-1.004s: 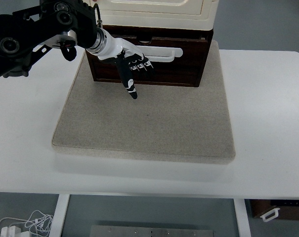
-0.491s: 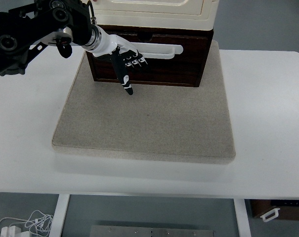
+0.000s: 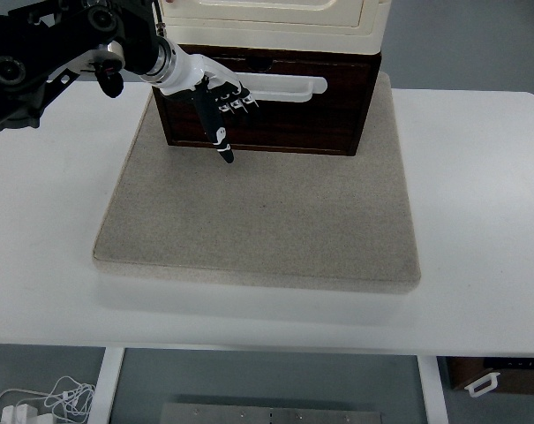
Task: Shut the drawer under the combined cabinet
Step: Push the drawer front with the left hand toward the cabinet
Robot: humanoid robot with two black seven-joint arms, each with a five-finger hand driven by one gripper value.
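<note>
Pressing the drawer (image 3: pixel 275 110) front, the left hand (image 3: pixel 215 102) has fingers curled, thumb extended, holding nothing.

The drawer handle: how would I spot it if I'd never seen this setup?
Find the grey mat on the white table. At its far edge stands a dark brown drawer under a cream cabinet. The handle is the pale horizontal bar across the drawer front, beside the robot hand.

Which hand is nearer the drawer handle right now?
Left. The left hand is against the drawer front at the left end of the white handle. The right hand isn't in view.
</note>
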